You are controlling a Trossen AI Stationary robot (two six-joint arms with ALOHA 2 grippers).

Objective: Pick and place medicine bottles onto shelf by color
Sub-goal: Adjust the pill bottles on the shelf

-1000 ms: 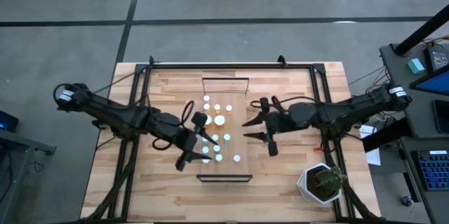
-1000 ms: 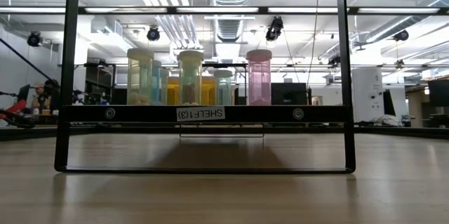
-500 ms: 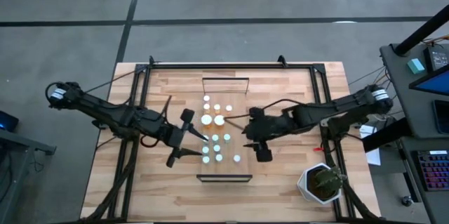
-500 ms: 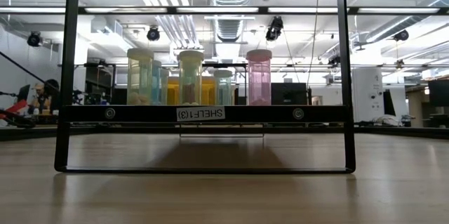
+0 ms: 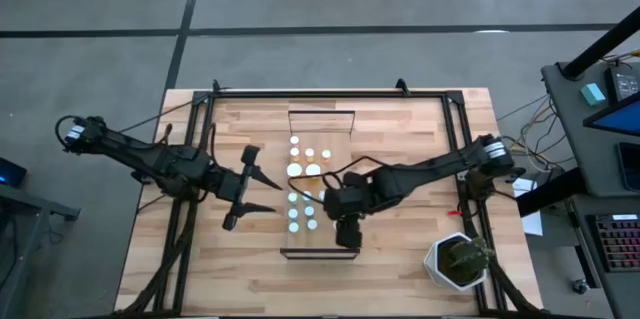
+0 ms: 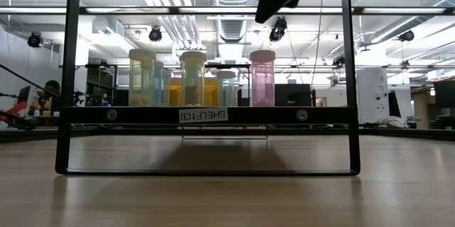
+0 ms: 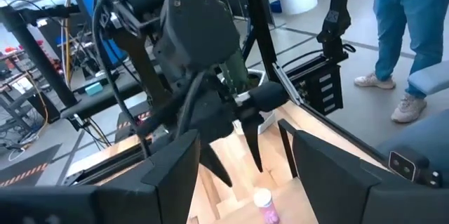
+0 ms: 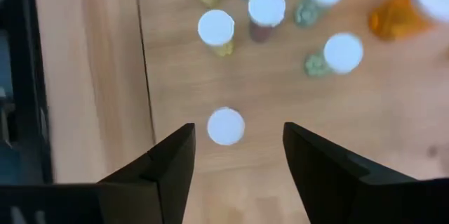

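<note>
bottles look light, stiff plastic w/ smooth round bodies and white caps — prob easy to tip or skid, so best pinched across the body just under the cap, not on the cap rim.

right gripper (image 8: 237, 155) hangs straight above the shelf (image 5: 344, 237), lower centre of the high view, jaws about half open and holding nothing. in the right wrist view one white-capped bottle (image 8: 226, 126) stands upright just ahead of the gap between the fingers, a bit toward the left finger (image 8: 160, 166), apart from both. the other medicine bottles (image 8: 266, 6) stand in a loose cluster farther up that frame, incl. an orange one (image 8: 393, 17) at upper right.

from above the caps (image 5: 308, 155) dot the plank around frame centre. low view shows tall bottles (image 6: 193, 77) lined behind the dark rail (image 6: 206, 115), a pink one (image 6: 261, 77) right of centre.

left gripper (image 5: 246, 186) waits left of the shelf over bare table (image 5: 420, 119), jaws also open, empty. a person's legs (image 7: 393, 41) show at upper right of the left wrist view.
</note>
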